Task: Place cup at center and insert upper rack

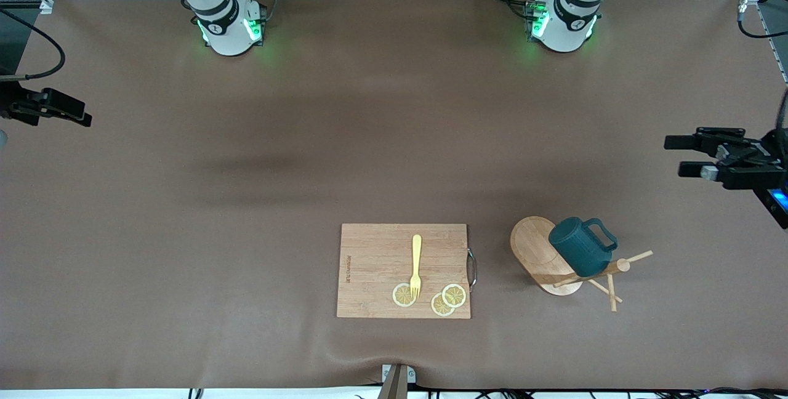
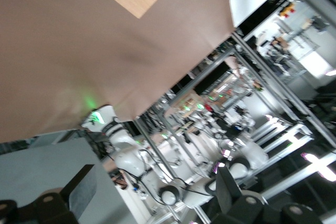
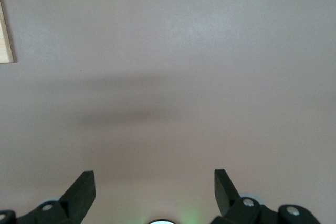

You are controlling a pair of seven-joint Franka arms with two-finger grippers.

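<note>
Hanging on one peg of the mug tree [image 1: 557, 257], the cup [image 1: 580, 245] is dark teal-green with a loop handle that points toward the left arm's end of the table. The mug tree is of light wood, with an oval flat base, a central post and thin pegs that cross each other; in the front view its post leans toward the front camera and toward the left arm's end. It stands on the brown table [image 1: 246, 202], just beside the cutting board [image 1: 375, 257], on the side toward the left arm's end, and the two do not touch.

On the cutting board lies a yellow fork [image 1: 416, 266], its tines nearer to the front camera than its handle. The tines rest on one lemon slice [image 1: 404, 295]. Two more lemon slices [image 1: 449, 300] lie together near the board's metal handle [image 1: 472, 268], overlapping a little.

The left gripper [image 1: 683, 156] hovers over the left arm's end of the table, well apart from the cup, with its fingers spread and nothing between them. The right gripper [image 3: 155, 190] is over bare table at the right arm's end; in its wrist view the fingers are wide apart and hold nothing, and one edge of the cutting board shows there.
</note>
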